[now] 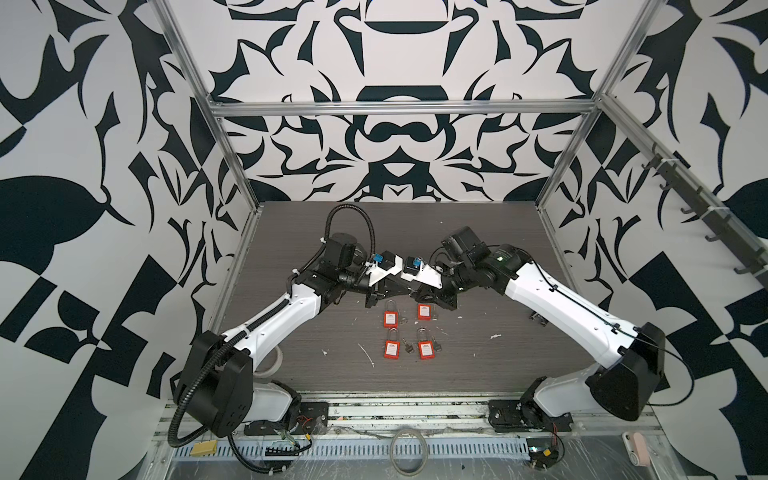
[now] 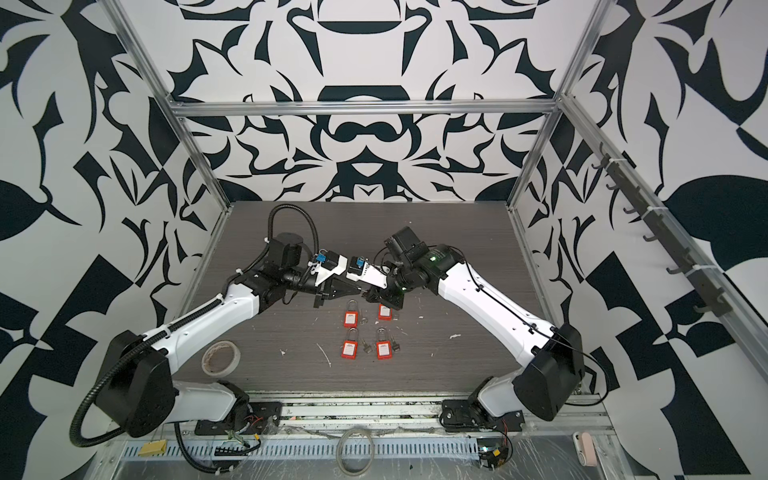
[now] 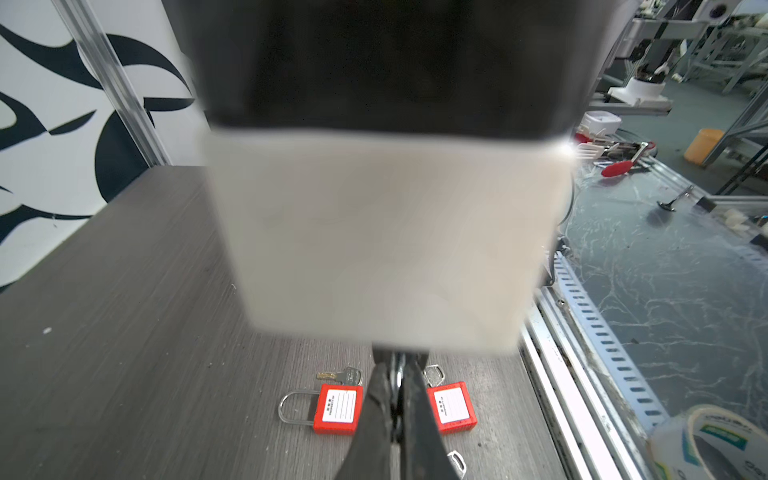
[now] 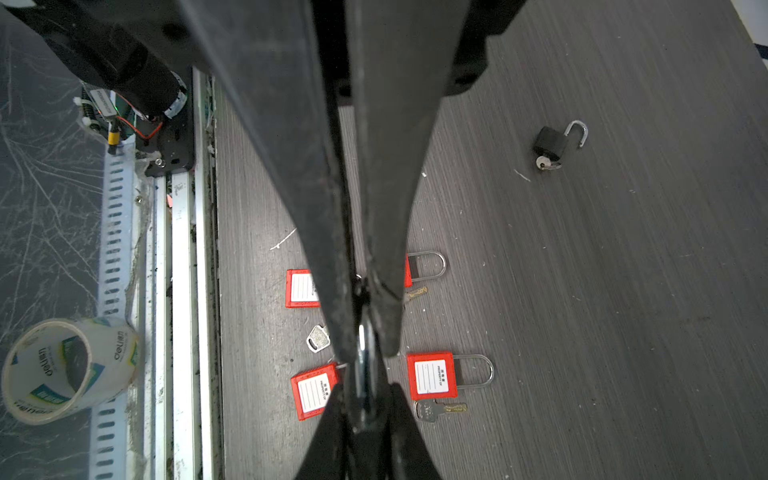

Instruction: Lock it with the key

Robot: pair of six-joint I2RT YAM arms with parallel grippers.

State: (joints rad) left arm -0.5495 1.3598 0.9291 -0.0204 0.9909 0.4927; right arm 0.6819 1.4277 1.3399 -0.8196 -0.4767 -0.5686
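Judging the key [image 4: 440,409] small, stiff and slick, we would pinch its flat head. Four red padlocks [image 1: 391,348] lie with their keys on the bench [image 1: 490,365]. Our left tool [image 3: 398,365] is clenched. Our right tool [image 4: 368,355] nips a silver piece [image 4: 360,341] we cannot identify.

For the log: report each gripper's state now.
Left gripper: closed on a thin metal piece.
Right gripper: fingers nearly together around that piece; grip cannot be told.
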